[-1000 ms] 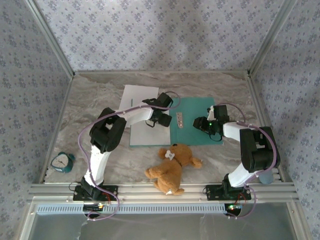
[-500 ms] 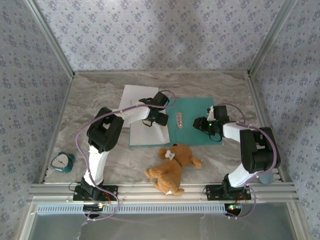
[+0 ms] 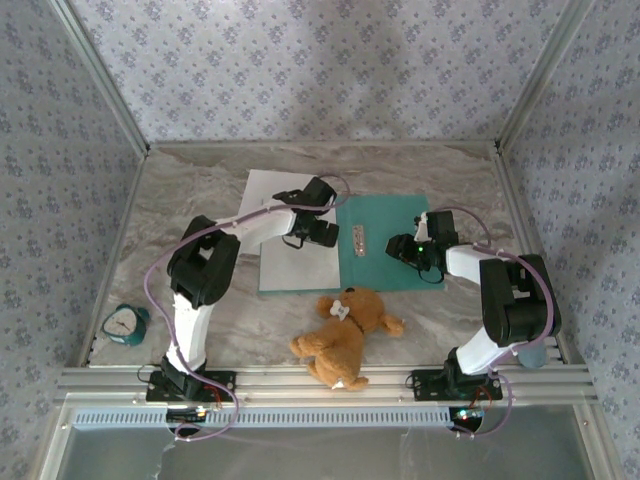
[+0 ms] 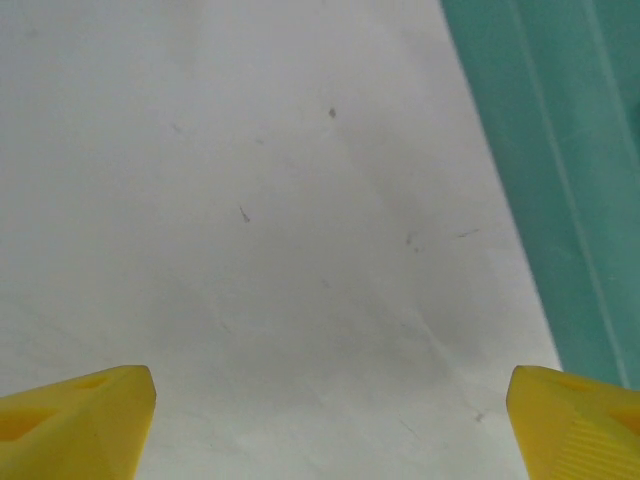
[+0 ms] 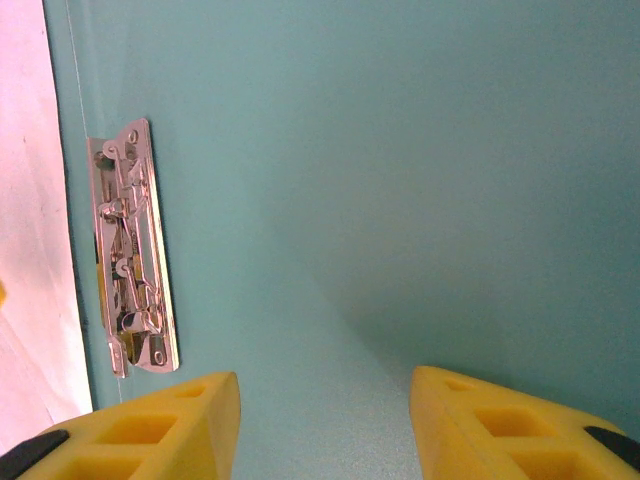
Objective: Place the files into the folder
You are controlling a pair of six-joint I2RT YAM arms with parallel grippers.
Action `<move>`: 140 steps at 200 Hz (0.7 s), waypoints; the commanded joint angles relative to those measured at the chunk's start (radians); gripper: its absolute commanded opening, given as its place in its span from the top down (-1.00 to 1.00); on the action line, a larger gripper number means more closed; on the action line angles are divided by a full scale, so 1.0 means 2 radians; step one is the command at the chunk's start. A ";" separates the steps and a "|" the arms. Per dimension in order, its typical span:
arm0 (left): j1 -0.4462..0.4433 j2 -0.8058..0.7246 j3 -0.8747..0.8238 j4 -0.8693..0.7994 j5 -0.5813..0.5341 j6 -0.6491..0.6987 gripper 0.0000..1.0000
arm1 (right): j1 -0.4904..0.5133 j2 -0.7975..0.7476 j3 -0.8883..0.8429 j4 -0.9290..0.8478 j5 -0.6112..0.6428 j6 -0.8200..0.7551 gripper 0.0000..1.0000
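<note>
Left hand (image 4: 330, 410) spread over the files (image 4: 250, 200) beside the folder (image 4: 560, 150) edge; right hand (image 5: 325, 425) spread above bare folder.

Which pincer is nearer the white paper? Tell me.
Left. The left pincer hangs above the white paper; the right pincer is over the folder, beyond the metal clip.
</note>
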 commanded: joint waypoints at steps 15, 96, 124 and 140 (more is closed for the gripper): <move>0.012 -0.039 0.003 -0.008 -0.008 -0.013 -0.81 | 0.002 -0.005 -0.002 -0.017 0.006 0.001 -0.01; 0.026 -0.028 -0.021 -0.004 -0.005 -0.034 -0.71 | 0.009 -0.010 -0.011 -0.004 0.002 0.013 -0.01; 0.026 -0.034 -0.028 -0.007 -0.007 -0.042 -0.71 | 0.015 -0.006 -0.010 0.001 -0.002 0.019 -0.01; 0.027 -0.042 -0.032 -0.008 -0.008 -0.046 -0.71 | 0.022 -0.002 -0.008 0.005 -0.001 0.021 -0.02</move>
